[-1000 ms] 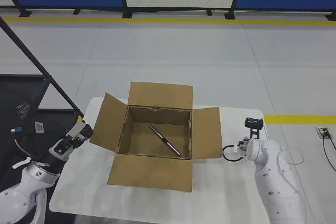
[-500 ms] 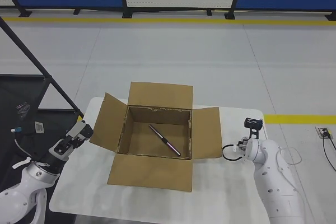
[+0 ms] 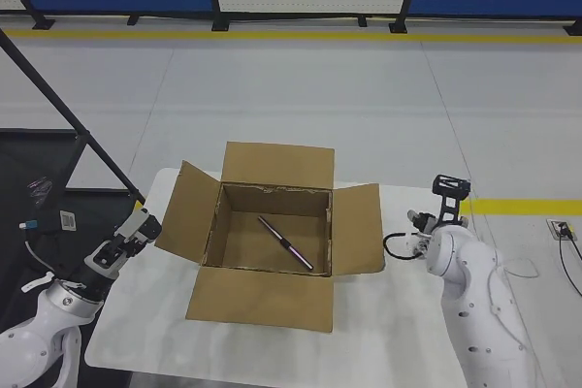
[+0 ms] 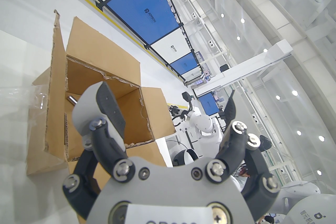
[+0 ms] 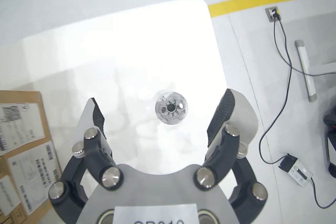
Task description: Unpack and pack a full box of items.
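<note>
Cardboard box, slim rod inside

One cardboard box stands on one white bench. The box has four flaps, all four folded outward. One thin dark rod lies inside it. One small round metal disc lies on the bench.

There are two arms, the left arm and the right arm. Each carries one pair of jaws with two fingers, so four fingers in all.

At least three white printed labels show on one flap.

The floor has two yellow lines, one beyond the bench and one to its right. It also has one socket, at least two black cables and one small grey adapter.
</note>
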You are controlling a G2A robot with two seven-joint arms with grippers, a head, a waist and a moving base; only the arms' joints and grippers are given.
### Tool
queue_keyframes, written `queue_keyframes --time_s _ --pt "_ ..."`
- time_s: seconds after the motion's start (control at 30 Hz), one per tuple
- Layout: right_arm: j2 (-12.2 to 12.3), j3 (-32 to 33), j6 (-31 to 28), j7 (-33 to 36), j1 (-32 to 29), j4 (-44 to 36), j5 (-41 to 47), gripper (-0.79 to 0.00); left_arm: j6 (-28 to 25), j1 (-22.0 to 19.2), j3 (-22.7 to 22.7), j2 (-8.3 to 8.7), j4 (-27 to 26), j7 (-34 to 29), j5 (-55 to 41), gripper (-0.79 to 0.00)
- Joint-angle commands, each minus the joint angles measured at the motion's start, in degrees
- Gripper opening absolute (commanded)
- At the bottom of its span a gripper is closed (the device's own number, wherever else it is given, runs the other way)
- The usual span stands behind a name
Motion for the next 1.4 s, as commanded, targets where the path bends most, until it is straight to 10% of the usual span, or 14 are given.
queue_keyframes --time_s 0.0,0.4,0.73,1.23,1.37 --pt "-0.2 -1.6 1.2 0.8 0.2 -2.8 -2.9 0.0 0.0 0.0 0.0 0.0 0.0 0.0 0.0 0.0" --pt "-1.8 -11.6 -8.7 3.1 6.5 -8.1 0.2 0.0 0.1 0.5 0.2 0.01 -0.4 1.2 0.0 0.0" --pt "-4.6 -22.9 -24.2 -0.3 17.5 8.6 14.7 0.0 -0.3 1.1 -1.6 0.45 0.1 3.7 -1.0 0.0" --pt "-12.6 -42.4 -29.9 -1.2 29.7 34.7 21.9 0.0 -0.6 2.5 -4.0 1.07 0.6 5.8 -2.9 0.0" --pt "-14.8 -44.6 -29.6 -3.2 31.7 41.5 24.0 -0.108 -1.0 3.1 -3.8 1.17 0.4 5.9 -3.2 0.0"
